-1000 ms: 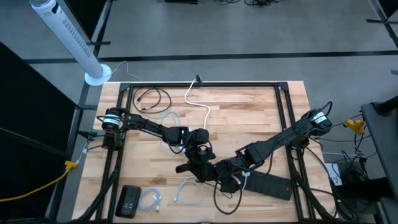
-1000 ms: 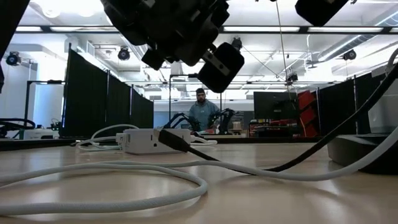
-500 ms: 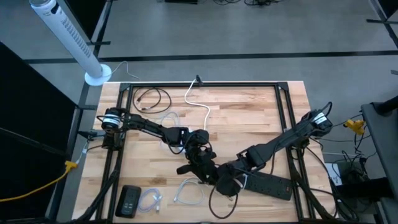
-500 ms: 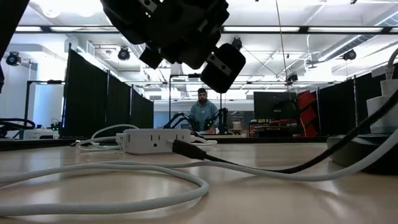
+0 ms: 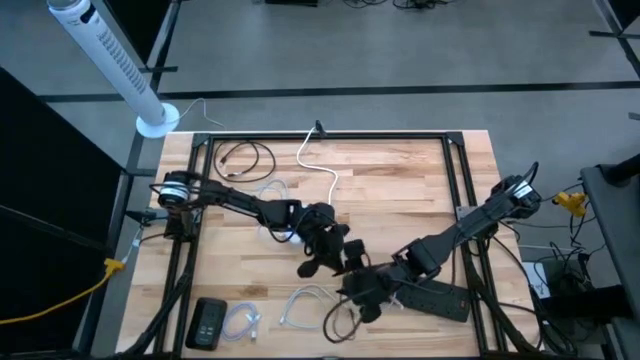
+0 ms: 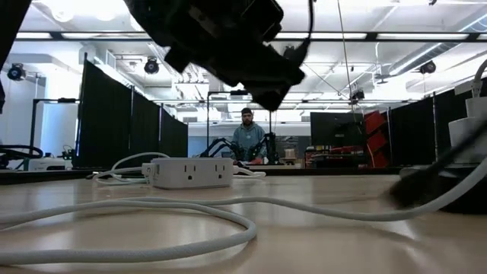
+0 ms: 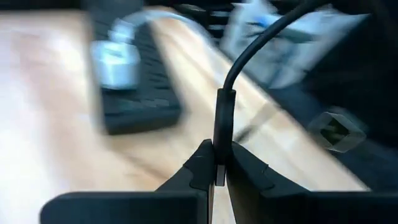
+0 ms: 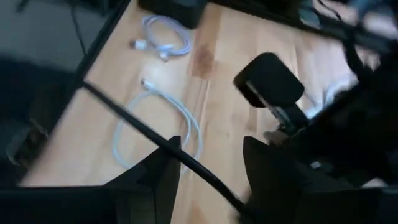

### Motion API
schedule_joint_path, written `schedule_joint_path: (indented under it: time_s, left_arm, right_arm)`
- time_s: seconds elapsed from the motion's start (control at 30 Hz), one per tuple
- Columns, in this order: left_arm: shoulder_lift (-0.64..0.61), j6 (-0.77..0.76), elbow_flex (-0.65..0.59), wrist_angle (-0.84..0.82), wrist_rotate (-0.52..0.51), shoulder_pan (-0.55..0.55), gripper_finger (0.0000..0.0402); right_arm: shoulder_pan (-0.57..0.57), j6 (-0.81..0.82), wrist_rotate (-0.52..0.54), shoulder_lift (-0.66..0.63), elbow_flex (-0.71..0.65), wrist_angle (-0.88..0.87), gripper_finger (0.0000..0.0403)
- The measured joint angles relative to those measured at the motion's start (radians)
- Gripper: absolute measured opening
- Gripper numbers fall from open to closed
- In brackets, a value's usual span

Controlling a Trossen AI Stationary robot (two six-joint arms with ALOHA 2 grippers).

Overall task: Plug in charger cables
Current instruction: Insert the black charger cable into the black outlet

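Holding the black cable (image 7: pixel 221 118) firmly just behind its end is the key to this step: the left gripper (image 5: pixel 333 262), near the table's middle, has its fingers pressed together on that cable, and the wrist view shows it rising straight out from between the tips. Judging by the task, the plug wants lining up squarely with a socket before any push, with the slack kept clear. The right gripper (image 5: pixel 362 296), just beside it toward 5 o'clock, has its fingers spread, and a black cable (image 8: pixel 180 158) runs between them untouched; it is best kept out of the way.

Counted on the table (image 5: pixel 400 180): 2 arms, 1 black power strip (image 5: pixel 436 296) at 5 o'clock, 1 white socket cube (image 6: pixel 187 172), 1 black coil (image 5: pixel 245 157) at 11 o'clock, and 2 white coils (image 5: pixel 243 322) (image 5: pixel 305 306) at 7 o'clock. A tangle under the left arm I cannot count.
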Motion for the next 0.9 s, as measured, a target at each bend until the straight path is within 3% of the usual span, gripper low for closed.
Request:
schedule_joint_path:
  time_s: [0.13, 0.2, 0.37, 0.53, 0.9]
  left_arm:
    - [-0.031, 0.028, 0.0, -0.021, -0.17, -0.01, 0.0017]
    - [-0.038, 0.05, 0.0, -0.03, -0.201, -0.02, 0.0017]
    - [-0.044, 0.075, 0.0, -0.029, -0.277, -0.052, 0.0017]
    - [-0.056, 0.096, 0.0, -0.034, -0.37, -0.063, 0.0017]
    - [-0.067, 0.122, 0.0, -0.028, -0.403, -0.064, 0.0017]
  right_arm:
    - [0.005, 0.201, 0.006, -0.002, 0.001, -0.042, 0.0146]
    - [0.009, 0.232, 0.013, -0.002, 0.001, -0.059, 0.0139]
    - [0.05, 0.232, 0.191, -0.002, 0.002, -0.121, 0.0118]
    - [0.054, 0.358, 0.218, -0.002, 0.002, -0.239, 0.0112]
    - [0.038, 0.394, 0.278, -0.002, 0.002, -0.294, 0.016]
